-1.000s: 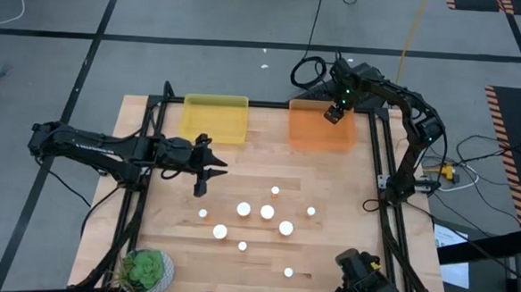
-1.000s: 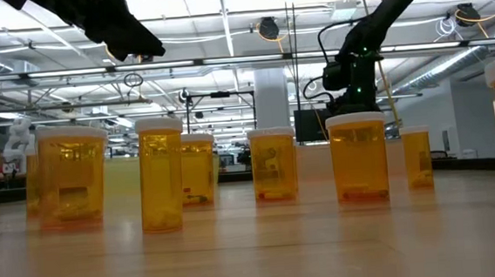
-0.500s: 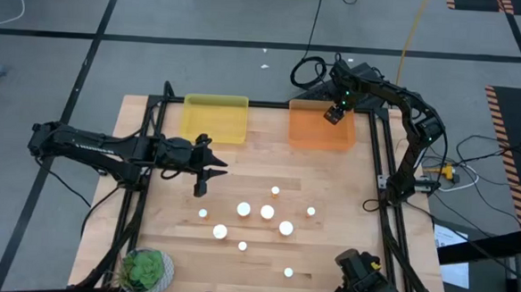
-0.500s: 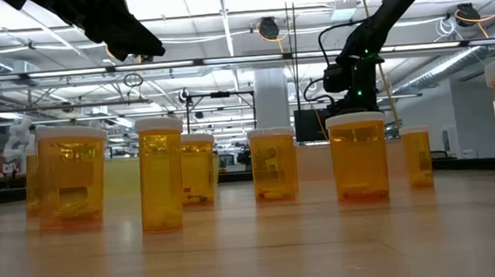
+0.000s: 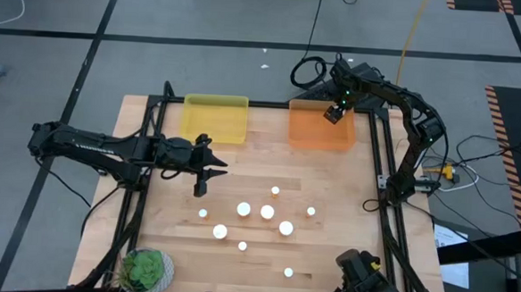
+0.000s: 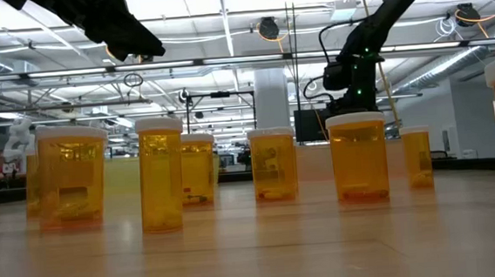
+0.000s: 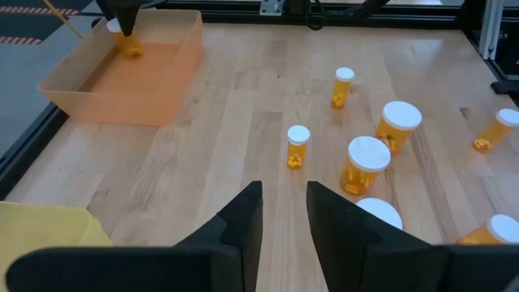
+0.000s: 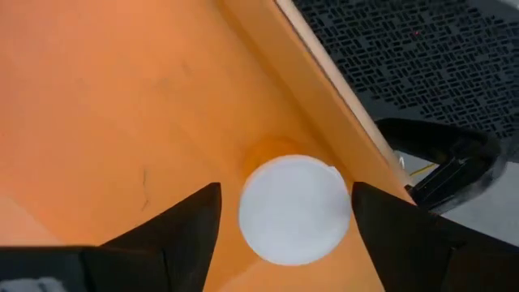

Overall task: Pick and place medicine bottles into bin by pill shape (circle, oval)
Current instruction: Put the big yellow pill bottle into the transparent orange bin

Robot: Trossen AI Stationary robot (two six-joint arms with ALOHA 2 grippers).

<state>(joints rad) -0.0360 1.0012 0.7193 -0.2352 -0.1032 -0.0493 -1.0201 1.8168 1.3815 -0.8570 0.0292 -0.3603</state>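
My right gripper (image 5: 334, 113) open over orange bin (image 5: 320, 136), bottle (image 8: 294, 209) between fingers, unheld. Left gripper (image 5: 202, 184) narrowly open, empty, near table left edge.

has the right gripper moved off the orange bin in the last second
No. In the high view the right gripper hangs over the orange plastic bin's far edge, the same spot as before.

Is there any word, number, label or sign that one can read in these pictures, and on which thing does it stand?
None can be read.
The medicine bottles seem to carry pale labels, but no letter on them can be made out.
The orange bin and yellow bin show no writing.
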